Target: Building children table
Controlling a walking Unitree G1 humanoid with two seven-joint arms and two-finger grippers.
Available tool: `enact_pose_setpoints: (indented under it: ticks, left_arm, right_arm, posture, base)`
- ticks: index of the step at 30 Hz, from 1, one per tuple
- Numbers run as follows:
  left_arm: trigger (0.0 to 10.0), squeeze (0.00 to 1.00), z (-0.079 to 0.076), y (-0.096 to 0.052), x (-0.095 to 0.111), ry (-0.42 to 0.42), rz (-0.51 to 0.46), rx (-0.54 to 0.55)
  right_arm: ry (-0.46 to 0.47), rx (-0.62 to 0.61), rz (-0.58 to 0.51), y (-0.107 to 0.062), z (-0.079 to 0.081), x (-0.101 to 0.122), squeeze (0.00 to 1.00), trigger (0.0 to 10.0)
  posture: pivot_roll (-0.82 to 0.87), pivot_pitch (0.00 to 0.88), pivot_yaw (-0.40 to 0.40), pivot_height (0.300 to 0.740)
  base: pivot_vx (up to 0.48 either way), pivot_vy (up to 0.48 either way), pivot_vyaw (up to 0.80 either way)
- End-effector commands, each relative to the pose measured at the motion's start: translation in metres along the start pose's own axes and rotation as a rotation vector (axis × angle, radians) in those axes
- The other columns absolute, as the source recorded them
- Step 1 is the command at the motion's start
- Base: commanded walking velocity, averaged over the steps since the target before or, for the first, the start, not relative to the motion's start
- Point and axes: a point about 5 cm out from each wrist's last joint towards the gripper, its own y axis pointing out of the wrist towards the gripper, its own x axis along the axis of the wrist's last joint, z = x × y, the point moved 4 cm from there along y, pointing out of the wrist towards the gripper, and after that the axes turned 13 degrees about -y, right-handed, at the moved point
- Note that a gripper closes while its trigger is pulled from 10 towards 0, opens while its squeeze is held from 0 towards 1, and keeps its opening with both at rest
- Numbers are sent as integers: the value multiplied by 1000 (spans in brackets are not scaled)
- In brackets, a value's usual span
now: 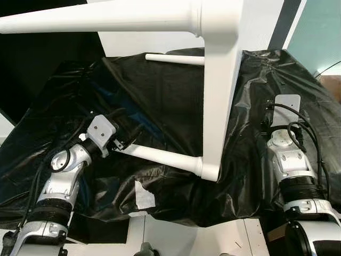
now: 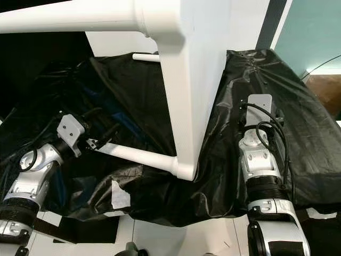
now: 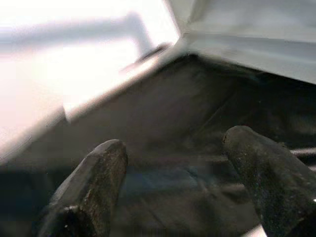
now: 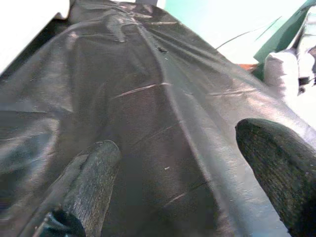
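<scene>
Overhead and closest to the head camera, one white table leg (image 1: 101, 21) runs nearly level across the top of the view, its wide end meeting the white tabletop (image 1: 224, 80), which stands on edge and runs down toward the near side. Two more legs stick out sideways from that tabletop toward the robot's left: a far leg (image 1: 173, 58) higher up, and a lower leg (image 1: 160, 156) whose long axis slopes from the tabletop's bottom corner up to the left gripper (image 1: 128, 140). The lower leg's thin end lies right at the left fingers (image 3: 94, 182), which are spread apart in the left wrist view with dark sheeting between them; whether they touch the leg cannot be told.

Crumpled black plastic sheeting (image 1: 160, 101) covers the surface under everything, with white board (image 1: 176, 234) showing at its near edge. A teal wall (image 1: 319, 32) stands beyond on the right.

The right gripper (image 4: 192, 177) rests apart from the tabletop, its fingers (image 4: 276, 168) spread wide over bare sheeting, and cables (image 1: 298, 128) loop along the right arm.
</scene>
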Motion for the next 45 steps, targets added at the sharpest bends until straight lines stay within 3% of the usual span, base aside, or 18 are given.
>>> enact_pose_setpoints:
  ticks: [1,3,7,16,22,24,26,27,28,29,30,32,33,38,42,45]
  left_arm:
    - [10000,0,1,-3,-24,-149,76,73]
    - [10000,0,0,-5,-26,-116,81,69]
    - [10000,0,6,-16,-20,68,81,36]
    - [10000,0,18,-38,-25,97,194,-17]
    - [10000,0,24,-38,-17,143,162,19]
    - [10000,0,37,-33,-11,224,109,141]
    - [10000,0,37,-33,-11,224,109,141]
    - [10000,0,43,-31,-8,168,55,210]
    - [10000,0,47,-27,-8,42,-1,279]
    - [10000,0,47,-21,-11,-138,-54,320]
    - [10000,0,47,-21,-11,-138,-54,320]
    - [10000,0,38,-9,-17,-375,-103,326]
    - [10000,0,33,-4,-19,-437,-108,313]
    - [10000,0,2,20,-20,-533,-131,226]
    - [10000,0,-2,25,-19,-547,-141,213]
    - [10000,0,-22,44,-14,-573,-168,163]
  right_arm:
    - [19,36,8,-5,8,-6,0,10000]
    - [22,44,13,-7,11,-8,0,10000]
    - [23,56,27,-12,15,-15,0,10000]
    - [17,49,33,-11,9,-19,0,10000]
    - [13,50,30,-12,9,-19,0,10000]
    - [11,58,27,-12,12,-17,0,10000]
    - [11,58,27,-12,12,-17,0,10000]
    - [11,61,25,-12,13,-17,0,10000]
    - [14,64,25,-12,14,-17,0,10000]
    - [19,69,25,-13,16,-17,0,10000]
    - [19,69,25,-13,16,-17,0,10000]
    - [35,82,22,-16,19,-18,0,10000]
    - [43,90,20,-18,20,-18,0,10000]
    - [67,134,4,-27,30,-19,0,10000]
    - [79,146,-2,-29,33,-19,0,10000]
    - [149,220,-65,-40,44,-9,0,10000]
  posture:
    - [-32,41,23,740]
    - [-35,41,25,740]
    - [-44,43,25,740]
    - [-49,46,22,740]
    - [-45,46,19,740]
    - [-41,46,19,740]
    - [-41,46,19,740]
    - [-40,43,22,740]
    - [-43,41,25,740]
    - [-46,39,26,740]
    - [-46,39,26,740]
    - [-49,37,28,740]
    - [-49,37,28,740]
    - [-60,30,35,740]
    - [-60,30,35,740]
    - [-69,27,40,740]
  base:
    - [0,0,0]
    - [0,0,0]
    - [0,0,0]
    - [0,0,0]
    - [0,0,0]
    - [0,0,0]
    - [0,0,0]
    - [0,0,0]
    - [0,0,0]
    - [0,0,0]
    - [0,0,0]
    - [0,0,0]
    - [0,0,0]
    - [0,0,0]
    - [0,0,0]
    - [0,0,0]
